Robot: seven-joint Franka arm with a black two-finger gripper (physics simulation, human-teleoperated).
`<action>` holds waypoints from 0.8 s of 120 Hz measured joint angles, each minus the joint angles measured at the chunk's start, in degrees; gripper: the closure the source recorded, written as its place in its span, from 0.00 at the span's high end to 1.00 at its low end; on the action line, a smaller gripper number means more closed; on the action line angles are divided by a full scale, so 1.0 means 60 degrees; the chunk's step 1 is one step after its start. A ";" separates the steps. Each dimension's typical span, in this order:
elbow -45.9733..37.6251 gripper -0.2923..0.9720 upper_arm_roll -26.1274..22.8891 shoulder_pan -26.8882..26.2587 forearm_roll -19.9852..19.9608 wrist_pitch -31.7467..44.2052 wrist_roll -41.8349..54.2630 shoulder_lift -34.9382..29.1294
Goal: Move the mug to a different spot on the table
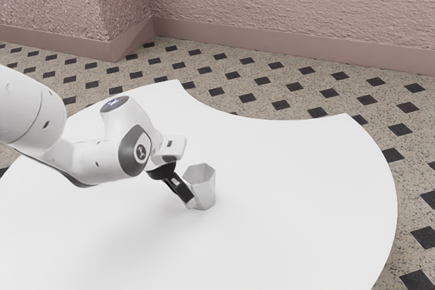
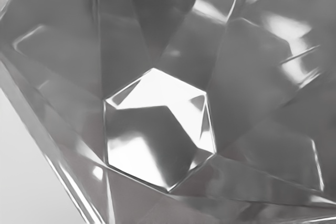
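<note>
The white round table (image 1: 306,188) takes up most of the floor area (checked tiles run around it). The white arm (image 1: 81,151) enters from the exterior view's left and reaches low over the tabletop. The mug (image 1: 202,185), grey and faceted, stands near the table's middle, mouth upward; it appears slightly tilted, though this is hard to confirm. The black gripper (image 1: 182,192) is against the mug's wall on the side facing the arm. Whether it is clamped on that wall cannot be told. The wrist view looks straight down into the mug (image 2: 157,129), onto its bright base.
</note>
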 joint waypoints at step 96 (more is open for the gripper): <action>0.0133 0.46 -0.0015 0.0000 -0.0206 0.0096 0.0060 0.0153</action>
